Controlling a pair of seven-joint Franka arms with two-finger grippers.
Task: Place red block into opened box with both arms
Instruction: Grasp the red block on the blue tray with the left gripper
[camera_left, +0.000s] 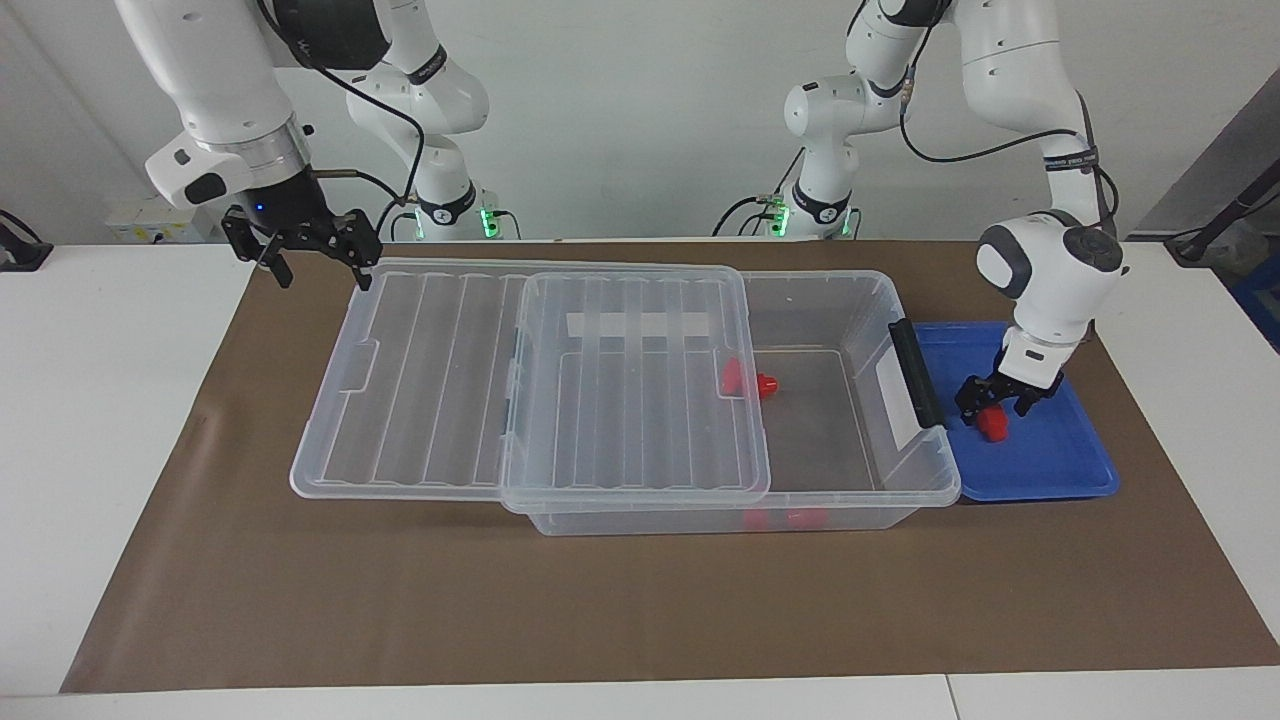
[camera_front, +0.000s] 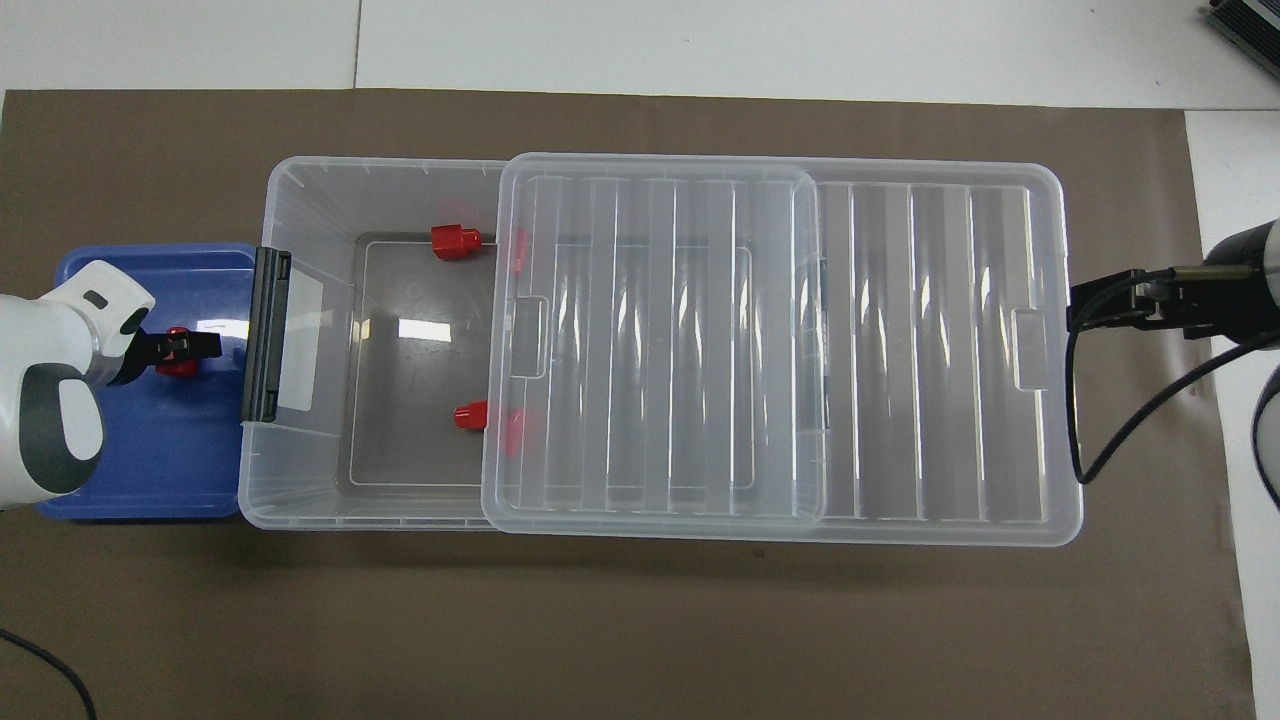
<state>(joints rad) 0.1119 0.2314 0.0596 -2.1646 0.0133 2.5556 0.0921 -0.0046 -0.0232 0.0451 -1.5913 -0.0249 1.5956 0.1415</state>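
The left gripper (camera_left: 995, 405) is hanging low inside the blue tray (camera_left: 1060, 470), its fingers standing wide apart and straddling the red block (camera_left: 992, 424), which is lying on the tray floor directly under and between the fingertips; whether a fingertip is touching the block cannot be told, and nothing is being gripped. In the overhead view the same gripper (camera_front: 190, 345) is covering most of the block (camera_front: 178, 364), with only a bit of red peeking out beside the fingers. Just beside this gripper, toward the right arm's end of the table, the box (camera_left: 900, 300) is sitting with its black handle (camera_left: 916, 372) facing the tray. The lid (camera_left: 420, 380) is lying slid partway off, resting across the box and overhanging it at the right arm's end, leaving the part next to the left gripper uncovered. Two more red pieces (camera_front: 455, 241) (camera_front: 470, 415) are lying on the box floor there, well apart from the gripper. The right gripper (camera_left: 315, 262) is hovering in the air near the middle of the lid's edge at the right arm's end, fingers spread wide, holding nothing.
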